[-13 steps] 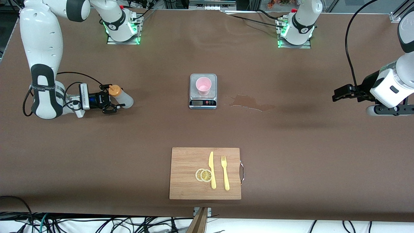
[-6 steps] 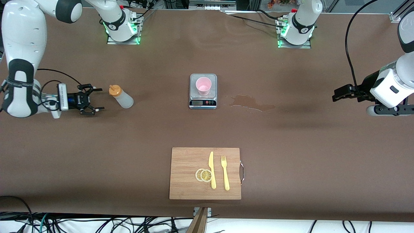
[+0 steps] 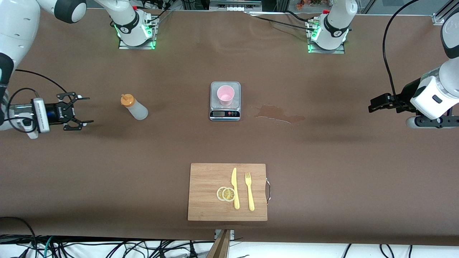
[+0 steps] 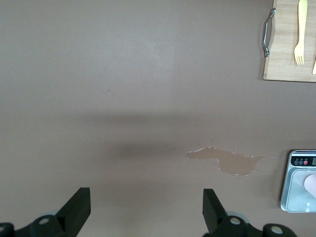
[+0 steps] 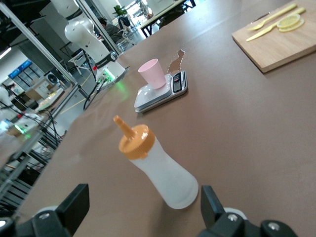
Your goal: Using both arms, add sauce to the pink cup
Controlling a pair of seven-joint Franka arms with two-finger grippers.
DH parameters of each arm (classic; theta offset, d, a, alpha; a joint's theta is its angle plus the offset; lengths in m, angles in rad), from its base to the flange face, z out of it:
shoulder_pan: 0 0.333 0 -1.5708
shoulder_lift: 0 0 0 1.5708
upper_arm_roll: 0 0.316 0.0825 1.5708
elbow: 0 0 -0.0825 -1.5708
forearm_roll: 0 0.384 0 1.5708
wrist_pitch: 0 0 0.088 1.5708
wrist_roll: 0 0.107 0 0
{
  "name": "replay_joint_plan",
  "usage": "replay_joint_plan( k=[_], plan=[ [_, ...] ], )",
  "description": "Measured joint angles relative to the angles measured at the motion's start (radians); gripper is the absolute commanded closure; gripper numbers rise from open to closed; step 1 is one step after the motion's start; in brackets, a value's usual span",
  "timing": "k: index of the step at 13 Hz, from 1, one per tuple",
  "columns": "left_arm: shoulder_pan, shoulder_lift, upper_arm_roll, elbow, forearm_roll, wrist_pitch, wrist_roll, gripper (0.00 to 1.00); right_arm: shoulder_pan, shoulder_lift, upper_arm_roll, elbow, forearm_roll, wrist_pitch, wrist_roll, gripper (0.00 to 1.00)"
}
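2 white arms reach over the brown surface (image 3: 150, 150). With the kitchen scale (image 3: 225, 101) as landmark: the cutting board (image 3: 211, 191) lies nearer the front camera, the spill (image 3: 278, 114) beside it toward the left arm's end. The squeeze bottle (image 3: 134, 106) stands apart toward the right arm's end; the pink cup (image 3: 225, 95) sits on its platform. The right tool (image 3: 80, 110) gapes wide, empty, short of the bottle; the left tool (image 4: 145, 210), also wide, waits.
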Motion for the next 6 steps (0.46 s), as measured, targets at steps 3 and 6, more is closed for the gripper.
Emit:
replay_joint_plan(
  k=[3, 6],
  plan=[
    [0.0, 0.0, 0.0, 0.0, 0.0, 0.0, 0.0, 0.0, 0.003, -0.03, -0.021, 0.112, -0.003, -0.067, 0.308, 0.0],
    [0.0, 0.0, 0.0, 0.0, 0.0, 0.0, 0.0, 0.0, 0.03, -0.089, -0.035, 0.139, -0.027, -0.074, 0.535, 0.0]
  ],
)
